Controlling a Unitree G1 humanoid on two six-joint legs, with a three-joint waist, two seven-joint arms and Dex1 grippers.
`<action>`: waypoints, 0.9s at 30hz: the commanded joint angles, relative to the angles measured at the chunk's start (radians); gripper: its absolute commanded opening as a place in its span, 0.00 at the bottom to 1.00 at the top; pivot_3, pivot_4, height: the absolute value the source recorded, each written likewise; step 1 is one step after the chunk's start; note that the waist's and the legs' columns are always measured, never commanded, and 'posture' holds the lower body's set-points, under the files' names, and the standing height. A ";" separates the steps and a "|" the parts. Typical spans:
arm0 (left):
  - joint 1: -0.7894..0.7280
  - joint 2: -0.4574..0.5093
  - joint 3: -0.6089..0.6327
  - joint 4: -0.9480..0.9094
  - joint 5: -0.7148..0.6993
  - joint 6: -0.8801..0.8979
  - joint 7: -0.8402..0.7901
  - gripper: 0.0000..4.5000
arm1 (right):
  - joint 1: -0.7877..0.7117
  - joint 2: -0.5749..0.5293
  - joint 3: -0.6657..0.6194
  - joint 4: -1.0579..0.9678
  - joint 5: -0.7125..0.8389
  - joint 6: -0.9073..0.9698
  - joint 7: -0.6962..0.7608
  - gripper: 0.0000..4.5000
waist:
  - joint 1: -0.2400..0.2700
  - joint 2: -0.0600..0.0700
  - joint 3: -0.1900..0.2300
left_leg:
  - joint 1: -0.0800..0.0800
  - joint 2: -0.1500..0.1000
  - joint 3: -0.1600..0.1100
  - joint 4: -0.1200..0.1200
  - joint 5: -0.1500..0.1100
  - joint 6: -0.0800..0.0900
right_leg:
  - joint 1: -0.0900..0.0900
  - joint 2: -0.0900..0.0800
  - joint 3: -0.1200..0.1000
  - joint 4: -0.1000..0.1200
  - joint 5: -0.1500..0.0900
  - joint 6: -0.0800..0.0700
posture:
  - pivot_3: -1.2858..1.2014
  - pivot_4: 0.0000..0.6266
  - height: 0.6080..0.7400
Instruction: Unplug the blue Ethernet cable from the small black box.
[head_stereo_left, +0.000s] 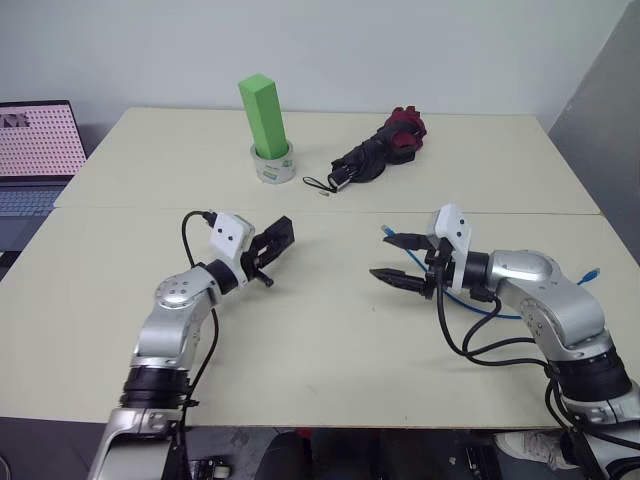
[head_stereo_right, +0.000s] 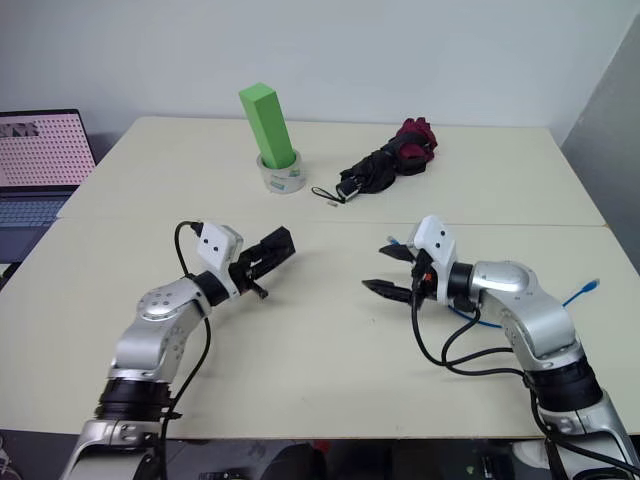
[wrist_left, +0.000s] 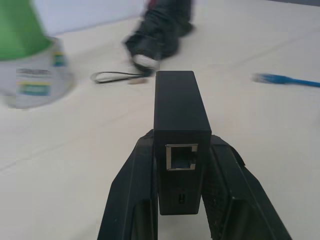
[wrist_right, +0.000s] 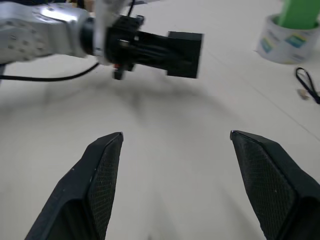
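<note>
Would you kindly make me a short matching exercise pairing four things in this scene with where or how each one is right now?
Things:
1. black box
2. blue cable
3. green block
4. right tool

States:
A. standing upright in a tape roll
B. open, holding nothing
C. clamped in the left tool, its port empty
D. lying loose on the table

Pairs: 1-C, 2-D, 3-A, 4-B
</note>
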 joint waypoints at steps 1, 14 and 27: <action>-0.038 -0.036 0.038 0.113 0.041 -0.126 0.086 0.18 | 0.013 0.019 0.025 -0.063 0.004 0.021 -0.021 0.81 | 0.001 0.000 0.000 | 0.000 0.000 0.000 0.000 0.000 0.000 | 0.000 0.000 0.000 0.000 0.000 0.000 | 0.52 0.24 1.00; 0.029 -0.033 0.052 0.157 0.033 -0.140 0.062 0.74 | 0.042 0.027 0.027 -0.106 -0.008 0.062 -0.078 0.81 | 0.001 0.000 0.000 | 0.000 0.000 0.000 0.000 0.000 0.000 | 0.000 -0.001 0.000 0.000 0.000 0.000 | 0.52 0.24 1.00; 0.369 0.210 0.121 -0.520 -0.066 0.280 -0.039 0.87 | 0.226 -0.037 -0.185 -0.136 -0.017 0.045 -0.199 0.81 | 0.006 -0.002 -0.001 | 0.001 0.000 -0.002 0.000 0.000 0.000 | 0.003 -0.001 -0.001 -0.001 0.000 0.000 | 0.52 0.24 1.00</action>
